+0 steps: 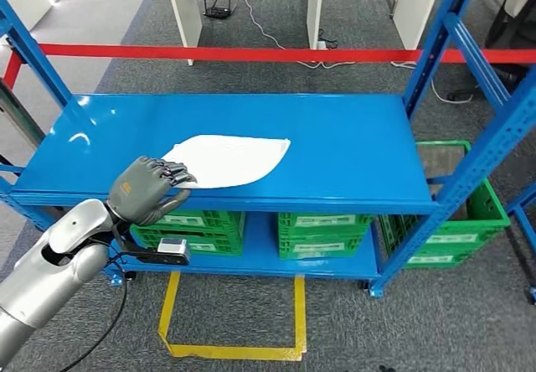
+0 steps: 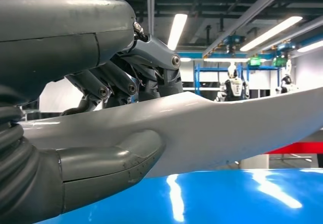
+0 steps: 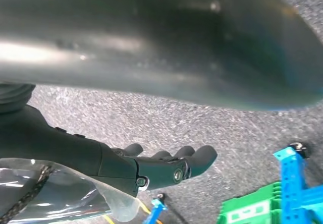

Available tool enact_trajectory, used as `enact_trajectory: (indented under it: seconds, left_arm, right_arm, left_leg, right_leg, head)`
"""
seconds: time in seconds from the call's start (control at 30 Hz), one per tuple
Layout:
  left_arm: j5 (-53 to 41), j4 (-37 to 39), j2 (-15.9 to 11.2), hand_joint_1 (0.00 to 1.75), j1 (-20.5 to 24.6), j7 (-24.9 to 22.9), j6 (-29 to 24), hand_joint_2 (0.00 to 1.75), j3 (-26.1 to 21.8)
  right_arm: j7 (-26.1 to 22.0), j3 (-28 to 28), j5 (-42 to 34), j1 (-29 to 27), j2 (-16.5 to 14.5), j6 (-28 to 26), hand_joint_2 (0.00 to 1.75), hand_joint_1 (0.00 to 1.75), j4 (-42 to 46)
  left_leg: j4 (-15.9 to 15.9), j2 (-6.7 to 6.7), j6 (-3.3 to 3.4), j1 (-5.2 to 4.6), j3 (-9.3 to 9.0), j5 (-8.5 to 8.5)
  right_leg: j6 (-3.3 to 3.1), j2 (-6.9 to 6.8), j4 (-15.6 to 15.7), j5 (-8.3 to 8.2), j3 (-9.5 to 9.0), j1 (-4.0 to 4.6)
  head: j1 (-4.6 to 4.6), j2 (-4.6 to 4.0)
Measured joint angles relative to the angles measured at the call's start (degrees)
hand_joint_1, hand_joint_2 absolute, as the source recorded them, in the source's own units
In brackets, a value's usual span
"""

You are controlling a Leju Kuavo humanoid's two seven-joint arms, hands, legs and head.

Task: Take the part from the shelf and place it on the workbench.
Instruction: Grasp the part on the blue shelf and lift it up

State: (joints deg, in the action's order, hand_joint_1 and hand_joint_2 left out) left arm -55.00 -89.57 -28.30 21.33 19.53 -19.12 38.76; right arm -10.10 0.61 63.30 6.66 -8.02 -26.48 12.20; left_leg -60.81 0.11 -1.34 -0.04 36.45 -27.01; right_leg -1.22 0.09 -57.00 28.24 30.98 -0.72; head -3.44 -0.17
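Three views: one high overview, two close wrist cameras.
The head view looks forward and down on the blue shelf (image 1: 328,150); the left wrist view sits low, right at that shelf's front edge, sharing its top, while the right wrist view faces grey floor (image 3: 160,123).

Glossy blue metal shelf (image 1: 341,150), smooth white part (image 1: 230,159)

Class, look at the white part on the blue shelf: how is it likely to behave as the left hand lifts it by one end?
The white part probably stays stiff: in the left wrist view it spans clear of the shelf without sagging. Its glossy surface may slip in the left hand. Being long and held at one end, it may tilt.
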Motion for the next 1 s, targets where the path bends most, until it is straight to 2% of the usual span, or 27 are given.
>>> enact_trajectory:
  seconds: [0.07,0.1,0.13,0.17,0.2,0.23,0.27,0.3,0.33,0.37,0.43,0.47,0.5,0.57,0.6,0.63,0.67,0.7,0.73,0.77,0.8,0.83,0.87,0.9,1.0]
  left_arm:
    - [0.0,0.0,0.0,1.75,0.0,0.0,0.0,1.75,0.0]
    - [0.1,0.0,0.0,1.75,0.0,0.0,0.0,1.75,0.0]
    - [0.1,0.0,0.0,1.75,0.0,0.0,0.0,1.75,0.0]
    - [0.1,0.0,0.0,1.75,0.0,0.0,0.0,1.75,0.1]
    - [0.1,0.0,0.0,1.75,0.0,0.0,0.0,1.75,0.1]
    - [0.1,0.0,0.0,1.75,0.0,0.0,0.0,1.75,0.1]
    - [0.2,0.0,0.0,1.75,0.1,0.0,0.0,1.75,0.0]
    - [0.2,0.0,0.0,1.75,0.2,0.0,0.0,1.75,0.0]
    - [0.2,0.0,0.0,1.75,0.4,0.0,0.0,1.75,0.0]
    - [0.3,0.0,0.0,1.75,0.4,0.0,0.0,1.75,0.0]
    - [0.3,0.0,0.0,1.75,0.5,0.0,0.0,1.75,0.0]
    - [0.4,0.0,0.0,1.75,0.6,0.0,0.0,1.75,0.0]
    - [0.4,0.0,0.0,1.75,0.6,0.1,0.0,1.75,0.0]
    - [0.5,0.1,0.1,1.75,0.7,0.1,0.0,1.75,0.1]
    - [0.5,0.1,0.1,1.75,0.6,0.2,0.0,1.75,0.1]
    - [0.4,0.1,0.1,1.75,0.6,0.2,0.0,1.75,0.1]
    - [0.4,0.1,0.2,1.75,0.6,0.3,0.0,1.75,0.1]
    - [0.4,0.1,0.2,1.75,0.6,0.3,0.0,1.75,0.2]
    - [0.4,0.2,0.2,1.75,0.5,0.3,0.0,1.75,0.2]
    - [0.4,0.2,0.2,1.75,0.6,0.3,0.0,1.75,0.2]
    - [0.4,0.2,0.2,1.75,0.6,0.3,-0.1,1.75,0.2]
    - [0.4,0.2,0.1,1.75,0.6,0.3,-0.1,1.75,0.2]
    - [0.4,0.2,0.1,1.75,0.6,0.3,-0.1,1.75,0.1]
    - [0.4,0.2,0.1,1.75,0.7,0.3,-0.1,1.75,0.1]
    - [0.4,0.2,0.1,1.75,0.7,0.3,-0.1,1.75,0.1]
  right_arm:
    - [0.0,0.0,0.1,0.1,0.0,0.0,0.0,0.0,0.0]
    - [0.1,0.0,0.1,0.1,0.0,0.0,0.0,0.0,0.0]
    - [0.1,0.0,0.1,0.0,0.0,0.0,0.0,0.0,0.0]
    - [0.1,0.0,0.1,0.0,0.0,0.0,0.0,0.0,0.0]
    - [0.1,0.0,0.1,0.0,0.0,0.0,0.0,0.0,0.0]
    - [0.1,0.0,0.1,0.1,0.0,0.0,0.0,0.0,0.0]
    - [0.1,0.0,0.1,0.1,0.0,0.0,0.0,0.0,0.0]
    - [0.1,0.0,0.1,0.1,0.0,0.0,0.0,0.0,0.0]
    - [0.1,0.0,0.1,0.1,0.0,0.0,0.0,0.0,0.0]
    - [0.1,0.0,0.1,0.1,0.0,0.0,0.0,0.0,0.0]
    - [0.2,0.0,0.1,0.1,0.0,0.0,0.0,0.0,0.0]
    - [0.1,0.0,0.1,0.0,0.0,0.0,0.0,0.0,0.0]
    - [0.1,0.0,0.1,0.0,0.0,0.0,0.0,0.0,0.0]
    - [0.1,0.0,0.1,0.0,0.0,0.0,0.0,0.0,0.0]
    - [0.1,0.0,0.1,0.0,0.0,0.0,0.0,0.0,0.0]
    - [0.0,0.0,0.1,0.0,0.0,0.0,0.0,0.0,0.0]
    - [0.0,0.0,0.1,0.0,0.0,0.0,0.0,0.0,0.0]
    - [0.0,0.0,0.1,0.0,0.0,0.0,0.0,0.0,0.0]
    - [0.0,0.0,0.1,0.0,0.0,0.0,0.0,0.0,0.0]
    - [0.0,0.0,0.1,0.1,0.0,0.0,0.0,0.0,0.0]
    - [0.0,0.0,0.1,0.2,0.1,0.0,0.0,0.0,0.0]
    - [0.0,0.0,0.1,0.2,0.1,0.0,0.0,0.0,0.0]
    - [0.0,0.0,0.1,0.3,0.1,0.0,0.0,0.0,0.0]
    - [0.0,0.0,0.1,0.2,0.1,0.0,0.0,0.0,0.0]
    - [0.0,0.0,0.1,0.0,0.1,0.0,0.0,0.0,0.0]
  left_leg:
    - [-7.3,-0.01,-0.59,0.23,2.14,-5.4]
    - [-10.9,-0.01,-0.78,0.32,2.9,-7.11]
    - [-13.0,-0.01,-0.88,0.38,2.97,-7.55]
    - [-13.2,-0.01,-0.9,0.43,2.09,-6.77]
    - [-11.1,-0.01,-0.83,0.46,0.17,-5.16]
    - [-7.4,-0.01,-0.69,0.48,-2.52,-3.56]
    - [-2.9,-0.01,-0.49,0.41,-5.45,-2.72]
    - [1.0,-0.04,-0.2,0.31,-7.86,-2.57]
    - [3.6,-0.06,0.1,0.17,-9.29,-2.84]
    - [4.9,-0.08,0.45,-0.01,-9.79,-3.16]
    - [5.3,0.02,1.37,-0.04,-9.21,-2.46]
    - [5.4,0.12,1.92,0.03,-8.71,-1.9]
    - [5.5,0.22,2.41,0.13,-8.09,-1.25]
    - [5.5,0.3,2.99,0.11,-6.55,-0.12]
    - [5.5,0.3,3.05,0.03,-5.78,0.45]
    - [5.5,0.3,3.06,-0.07,-5.05,0.98]
    - [5.4,0.3,3.03,-0.17,-4.39,1.49]
    - [5.4,0.29,2.95,-0.26,-3.82,1.95]
    - [5.3,0.27,2.83,-0.34,-3.36,2.33]
    - [5.2,0.27,2.65,-0.45,-2.97,2.65]
    - [5.1,0.29,2.44,-0.54,-2.69,2.91]
    - [5.0,0.31,2.18,-0.6,-2.49,3.15]
    - [4.9,0.34,1.89,-0.63,-2.32,3.4]
    - [4.8,0.37,2.02,-0.63,-2.19,3.37]
    - [4.8,0.36,3.29,-0.63,-1.86,3.64]
  right_leg:
    - [-0.33,-0.08,0.0,-1.04,1.29,0.03]
    - [-0.28,-0.1,-0.1,-1.57,2.02,0.05]
    - [-0.19,-0.12,-0.1,-2.09,2.75,0.06]
    - [-0.07,-0.15,-0.2,-2.61,3.45,0.06]
    - [0.03,-0.16,-0.2,-3.11,4.1,0.06]
    - [0.16,-0.16,-0.3,-3.58,4.64,0.06]
    - [0.34,-0.14,-0.4,-4.02,5.09,0.13]
    - [0.6,-0.14,-0.5,-4.48,5.44,0.2]
    - [0.92,-0.14,-0.5,-4.98,5.71,0.23]
    - [1.29,-0.15,-0.4,-5.49,5.91,0.25]
    - [2.06,-0.16,-0.3,-6.02,6.32,0.17]
    - [2.34,-0.15,-0.9,-5.06,6.88,0.14]
    - [2.57,-0.12,-2.7,-3.09,7.74,0.13]
    - [2.81,-0.1,-9.7,2.32,10.21,0.08]
    - [2.92,-0.1,-13.6,4.04,11.21,0.08]
    - [2.96,-0.11,-16.5,4.46,11.7,0.08]
    - [2.91,-0.11,-17.5,3.66,11.28,0.09]
    - [2.74,-0.11,-16.3,2.16,9.7,0.12]
    - [2.45,-0.1,-12.8,0.69,6.99,0.17]
    - [2.07,-0.1,-8.2,0.17,3.65,0.27]
    - [1.77,-0.11,-3.8,0.31,0.65,0.37]
    - [1.55,-0.11,-0.7,0.82,-1.43,0.48]
    - [1.4,-0.11,1.0,1.39,-2.38,0.56]
    - [1.47,-0.12,1.4,1.42,-2.46,0.57]
    - [1.48,-0.14,1.5,1.09,-2.04,0.66]
  head:
    - [-0.16,0.0]
    - [-0.17,0.0]
    - [-0.17,0.0]
    - [-0.18,0.0]
    - [-0.17,0.0]
    - [-0.19,0.0]
    - [-0.19,0.0]
    - [-0.16,0.0]
    - [-0.16,0.0]
    - [-0.14,0.0]
    - [-0.1,0.0]
    - [-0.03,0.0]
    - [0.02,0.0]
    - [0.09,0.0]
    - [0.08,0.0]
    - [0.08,0.0]
    - [0.08,0.0]
    - [0.08,0.0]
    - [0.08,0.0]
    - [0.07,0.0]
    - [0.02,0.0]
    - [0.01,0.0]
    - [-0.02,0.0]
    - [-0.03,0.0]
    - [-0.05,0.0]
